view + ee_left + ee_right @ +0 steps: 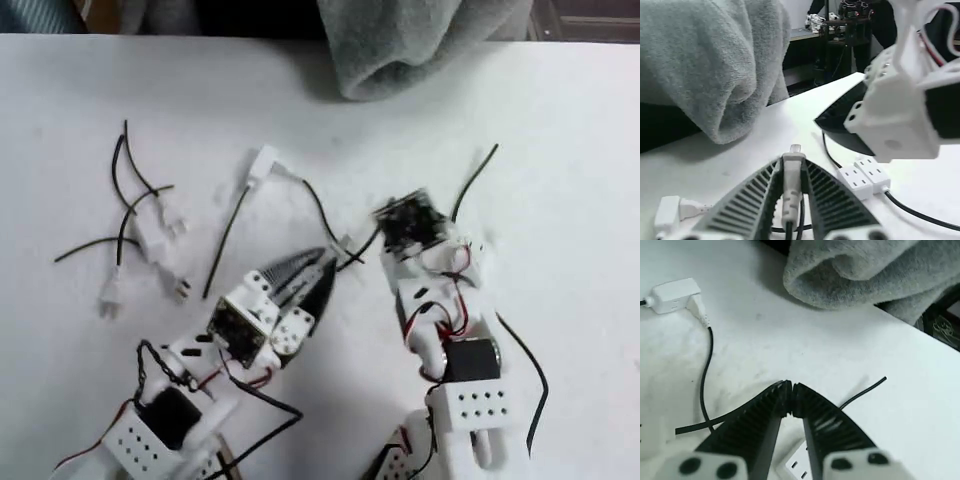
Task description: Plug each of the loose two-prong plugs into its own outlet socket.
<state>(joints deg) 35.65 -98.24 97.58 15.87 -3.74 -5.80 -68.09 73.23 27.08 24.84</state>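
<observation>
Grey fleece cloth lies bunched at the far edge of the white table, right of centre, with its rolled fold resting on the surface. Past that far edge a dark rack stands in the room behind, with small items on top.
</observation>
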